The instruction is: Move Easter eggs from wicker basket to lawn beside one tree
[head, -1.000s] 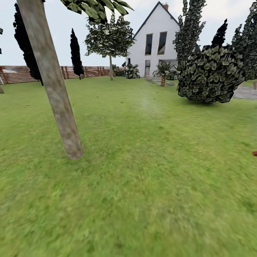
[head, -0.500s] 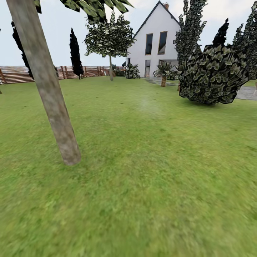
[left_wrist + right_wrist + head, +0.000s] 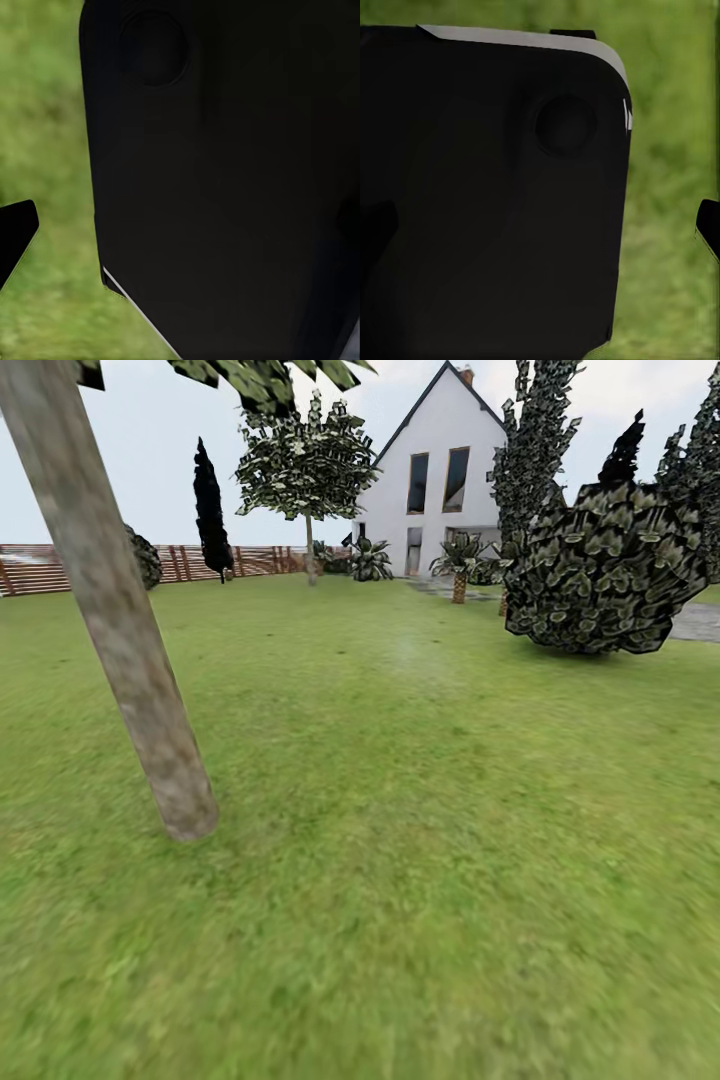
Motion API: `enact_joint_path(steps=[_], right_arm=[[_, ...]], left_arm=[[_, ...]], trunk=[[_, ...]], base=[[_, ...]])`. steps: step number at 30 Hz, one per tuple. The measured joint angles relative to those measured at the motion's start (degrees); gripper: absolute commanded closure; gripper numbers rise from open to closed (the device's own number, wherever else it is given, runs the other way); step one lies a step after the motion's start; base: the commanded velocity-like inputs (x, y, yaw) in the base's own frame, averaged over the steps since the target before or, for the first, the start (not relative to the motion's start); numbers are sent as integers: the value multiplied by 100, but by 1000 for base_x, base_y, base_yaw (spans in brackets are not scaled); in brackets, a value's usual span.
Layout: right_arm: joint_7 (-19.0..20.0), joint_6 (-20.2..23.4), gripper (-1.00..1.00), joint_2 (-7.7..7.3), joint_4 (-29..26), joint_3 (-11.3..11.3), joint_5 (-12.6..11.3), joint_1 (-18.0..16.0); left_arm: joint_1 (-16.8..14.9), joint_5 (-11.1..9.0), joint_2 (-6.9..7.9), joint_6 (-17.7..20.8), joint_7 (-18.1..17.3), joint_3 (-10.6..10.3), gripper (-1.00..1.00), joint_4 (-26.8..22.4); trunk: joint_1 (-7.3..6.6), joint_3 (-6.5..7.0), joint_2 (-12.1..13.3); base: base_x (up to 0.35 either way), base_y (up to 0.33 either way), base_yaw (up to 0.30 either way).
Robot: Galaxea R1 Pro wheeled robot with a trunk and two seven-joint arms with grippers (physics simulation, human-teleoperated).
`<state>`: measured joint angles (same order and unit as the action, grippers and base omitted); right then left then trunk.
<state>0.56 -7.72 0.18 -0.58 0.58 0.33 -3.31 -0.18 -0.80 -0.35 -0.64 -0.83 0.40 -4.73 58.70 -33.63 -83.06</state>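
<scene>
The Easter eggs and the wicker basket are out of view. A thick, bare grey-brown tree (image 3: 120, 630) leans across the left of the head view, its foot on the lawn (image 3: 420, 840) at left of centre. Green grass of the garden spreads from the foreground to the house. In the left wrist view one black fingertip (image 3: 15, 236) of my left gripper stands against blurred grass beside a large dark robot part (image 3: 225, 180). The right wrist view has a black fingertip (image 3: 709, 225) beside a similar dark part (image 3: 495, 195). Neither view lets me judge how the jaws stand.
A big round leafy bush (image 3: 605, 575) stands at the right, with a grey path (image 3: 700, 622) behind it. A white house (image 3: 435, 480), short palms (image 3: 460, 565), a thin-stemmed leafy tree (image 3: 308, 470) and a brown slatted fence (image 3: 230, 560) line the far side.
The camera has moved, shifting the whole head view. The trunk now sits further left, lower and larger. A small red-brown thing at the right edge has left the picture.
</scene>
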Motion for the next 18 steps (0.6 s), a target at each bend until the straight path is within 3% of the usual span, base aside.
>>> enact_joint_path(steps=[18], right_arm=[[0, 0, -100, 0, 0, 0, 0, 0]], left_arm=[[1, 0, 0, 0, 2, 0, -100, -1]], trunk=[[0, 0, 0]], base=[[338, 0, 0]])
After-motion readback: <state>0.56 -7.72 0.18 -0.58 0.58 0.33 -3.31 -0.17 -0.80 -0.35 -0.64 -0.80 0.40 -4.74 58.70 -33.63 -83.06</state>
